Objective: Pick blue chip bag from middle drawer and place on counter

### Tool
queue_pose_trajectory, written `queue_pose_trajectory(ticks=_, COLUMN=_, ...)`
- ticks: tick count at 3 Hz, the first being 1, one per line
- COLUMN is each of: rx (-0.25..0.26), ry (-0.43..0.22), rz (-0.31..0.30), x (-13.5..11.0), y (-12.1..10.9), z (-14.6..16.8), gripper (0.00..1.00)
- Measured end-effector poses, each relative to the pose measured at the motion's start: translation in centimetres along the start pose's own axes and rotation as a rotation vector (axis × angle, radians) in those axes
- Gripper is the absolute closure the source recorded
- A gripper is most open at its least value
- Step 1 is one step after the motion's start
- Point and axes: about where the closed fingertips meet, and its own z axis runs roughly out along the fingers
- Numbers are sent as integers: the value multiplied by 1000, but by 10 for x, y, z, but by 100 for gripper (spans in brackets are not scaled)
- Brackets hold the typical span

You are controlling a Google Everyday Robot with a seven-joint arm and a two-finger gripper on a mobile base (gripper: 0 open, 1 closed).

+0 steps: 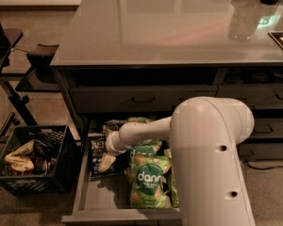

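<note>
The gripper [111, 149] is down in the open middle drawer [100, 197], right over the blue bag [98, 150], which lies flat at the drawer's left side beside the green bags [148, 182]. The gripper is fully open; I cannot tell whether it grips the bag. The counter [170, 27] spans above.

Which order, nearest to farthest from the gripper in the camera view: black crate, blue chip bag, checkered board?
The gripper is inside the middle drawer.
1. blue chip bag, right at it.
2. black crate, on the floor, left.
3. checkered board, far right on the counter.
</note>
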Motion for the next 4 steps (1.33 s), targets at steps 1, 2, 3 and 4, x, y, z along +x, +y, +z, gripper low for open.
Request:
queue_pose_trajectory(ticks=1, rx=-36, ry=14, rz=4, x=5, y=2, z=9, gripper=0)
queue_pose_trajectory(ticks=2, rx=-65, ry=30, rz=17, x=12, y=6, z=16, gripper=19)
queue_pose_trajectory(ticks=3, rx=-65, ry=30, rz=17, x=12, y=6, z=16, gripper=42)
queue_pose_trajectory(ticks=4, rx=-65, ry=30, rz=17, x=12, y=6, z=16, gripper=65)
